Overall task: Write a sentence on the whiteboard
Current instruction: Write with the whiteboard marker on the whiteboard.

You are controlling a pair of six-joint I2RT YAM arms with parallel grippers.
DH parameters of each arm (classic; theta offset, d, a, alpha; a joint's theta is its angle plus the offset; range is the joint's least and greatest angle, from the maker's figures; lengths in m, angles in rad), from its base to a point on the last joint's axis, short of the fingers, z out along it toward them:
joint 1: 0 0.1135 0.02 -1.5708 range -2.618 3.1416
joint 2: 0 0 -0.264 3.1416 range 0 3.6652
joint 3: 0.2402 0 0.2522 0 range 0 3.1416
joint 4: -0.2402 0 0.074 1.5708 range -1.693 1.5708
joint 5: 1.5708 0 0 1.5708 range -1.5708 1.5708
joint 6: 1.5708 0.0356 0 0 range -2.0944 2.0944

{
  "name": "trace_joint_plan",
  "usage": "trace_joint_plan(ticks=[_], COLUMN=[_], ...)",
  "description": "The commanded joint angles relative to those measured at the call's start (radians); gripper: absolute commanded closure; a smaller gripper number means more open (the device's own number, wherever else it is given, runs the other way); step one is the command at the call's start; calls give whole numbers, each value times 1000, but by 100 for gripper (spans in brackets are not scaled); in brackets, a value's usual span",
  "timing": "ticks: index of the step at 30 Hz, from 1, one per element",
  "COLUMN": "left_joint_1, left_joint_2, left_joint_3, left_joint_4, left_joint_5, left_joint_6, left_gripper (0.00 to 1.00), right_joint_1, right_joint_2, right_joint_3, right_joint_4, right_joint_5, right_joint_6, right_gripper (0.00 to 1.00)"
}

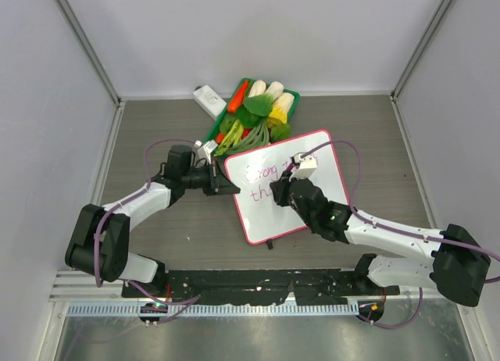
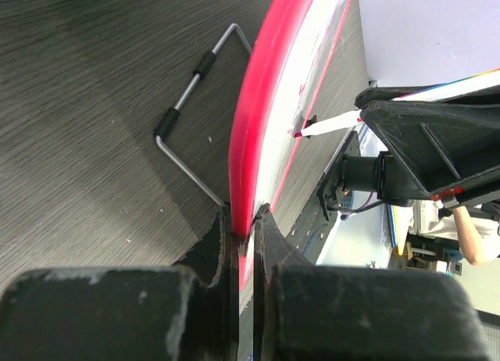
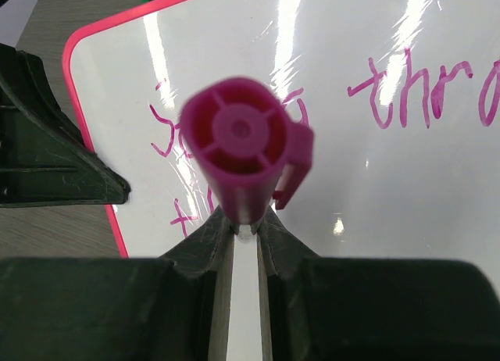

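The whiteboard [image 1: 312, 205] lies slanted mid-table, white with a pink-red rim. The sentence [image 1: 264, 174] shows as thin magenta letters in two lines, partly covered by the right arm; the right wrist view shows "thro" [image 3: 414, 95]. My left gripper [image 1: 230, 187] is shut on the board's left rim [image 2: 266, 87], and the jaws [image 2: 244, 220] pinch the red edge. My right gripper [image 1: 280, 192] is shut on a magenta marker [image 3: 238, 142] over the board's left half. In the left wrist view the marker [image 2: 332, 124] has its tip touching the board face.
A green basket [image 1: 293, 93] of vegetables stands just behind the board, with a small white block [image 1: 209, 101] to its left. A bent wire stand [image 2: 195, 72] lies on the table under the board's edge. Grey walls enclose the table on three sides.
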Motion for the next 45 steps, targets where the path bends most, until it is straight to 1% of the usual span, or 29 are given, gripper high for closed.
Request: trace_joint_plan(ticks=[1,13,23,31,36,45], left_joint_1=[10,10,8,10,10,10], left_joint_2=[7,2,-1,-1,-3,-1], left_joint_3=[8,4,7,5,7,8], left_joint_4=[-41,-41,-44,-42,-44,-44], left_joint_5=[-130,-129,-127,-127,-127,-127], left_joint_6=[88,88,87,87,87,87], left_gripper=[100,100,100,100,100,100], right_joint_1=[-7,-9,-33,-36,-38,-45], right_joint_2=[-8,-63,-2,18,10,-6], right_joint_3=[2,79,90,67,57,73], right_joint_4=[-45,-24,-4,13,-2,-62], right_joint_5=[17,22,-14,-37,-18,74], right_joint_6=[-3,-21,-28,-11,-12,-67], right_gripper=[99,99,99,99,99,98])
